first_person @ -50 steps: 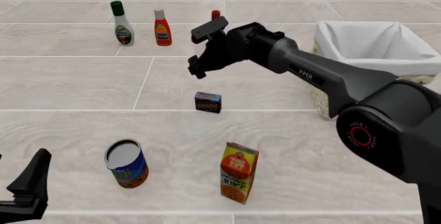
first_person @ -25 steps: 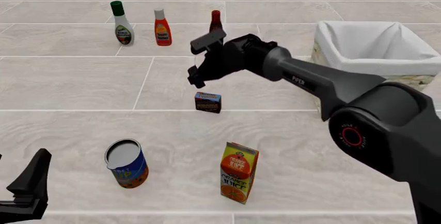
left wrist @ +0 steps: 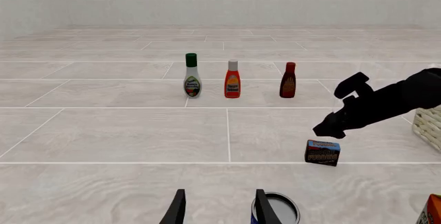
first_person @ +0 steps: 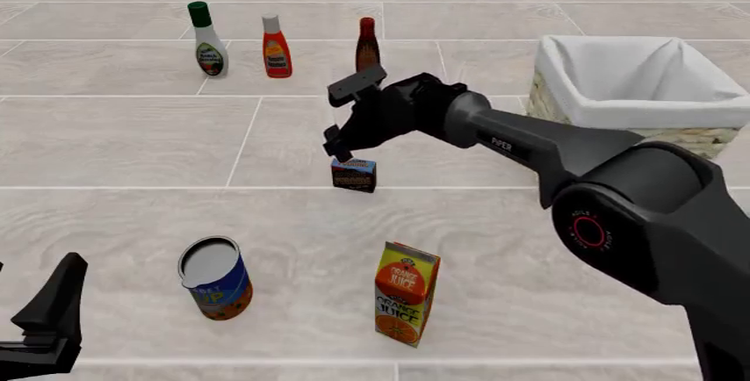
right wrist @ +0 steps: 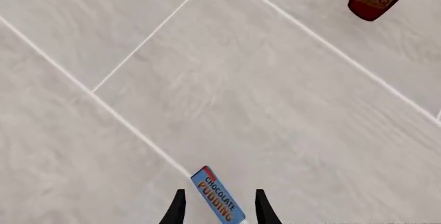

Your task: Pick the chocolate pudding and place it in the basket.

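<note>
Chocolate pudding [first_person: 354,174] stands on the tiled table [first_person: 129,144] directly under our right gripper [first_person: 347,116], a small dark carton with its bluish top edge up. In the right wrist view the carton [right wrist: 218,195] sits between the two fingertips [right wrist: 178,206], turned at a slant to the line between them. The jaws are spread wider than the carton and carry nothing. No contact yet; the lower finger in the front view looks just above the carton's top.

Basket [first_person: 656,91] is well off to the gripper's right and a little farther back, its white cloth folded over the rim.

Left gripper [left wrist: 219,208] hangs low on our near side, far from the pudding, fingers apart, nothing between them; a blue can [first_person: 216,277] shows just beyond its tips.

Step in hand, as we judge it: the final descent onto the carton. To do it well we would:
- roll the wrist so the fingers meet the carton's broad faces squarely, since it lies skewed to them now
- keep it centred between the tips while lowering, so neither finger lands on the top edge and tips it
- go low enough to grip the body, not just the upper lip
- close only once both fingers flank it.

Brown bottle [first_person: 367,45] stands beyond the gripper and the orange juice carton [first_person: 406,293] well on the near side; neither looks to crowd the approach.
</note>
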{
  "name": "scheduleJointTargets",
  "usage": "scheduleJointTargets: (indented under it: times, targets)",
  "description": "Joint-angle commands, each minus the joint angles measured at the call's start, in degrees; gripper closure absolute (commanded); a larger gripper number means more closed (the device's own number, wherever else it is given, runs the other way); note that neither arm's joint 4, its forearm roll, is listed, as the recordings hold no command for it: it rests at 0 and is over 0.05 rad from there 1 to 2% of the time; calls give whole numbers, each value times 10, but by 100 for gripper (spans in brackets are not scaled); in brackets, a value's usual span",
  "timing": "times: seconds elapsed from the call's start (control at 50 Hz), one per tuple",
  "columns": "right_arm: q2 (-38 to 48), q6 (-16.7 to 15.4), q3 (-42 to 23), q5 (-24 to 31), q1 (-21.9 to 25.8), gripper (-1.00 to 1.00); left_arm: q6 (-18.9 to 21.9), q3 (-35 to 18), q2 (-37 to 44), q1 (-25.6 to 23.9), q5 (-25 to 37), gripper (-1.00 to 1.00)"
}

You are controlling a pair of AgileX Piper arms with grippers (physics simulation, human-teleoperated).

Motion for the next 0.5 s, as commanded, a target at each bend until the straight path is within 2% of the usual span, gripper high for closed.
scheduleJointTargets:
  times: [0.02,0.5]
  targets:
    - [4,2,13,-9,-1,-100,0,0,0,0,0,-100]
    - [13,11,41,-31,-1,-100,0,0,0,0,0,-100]
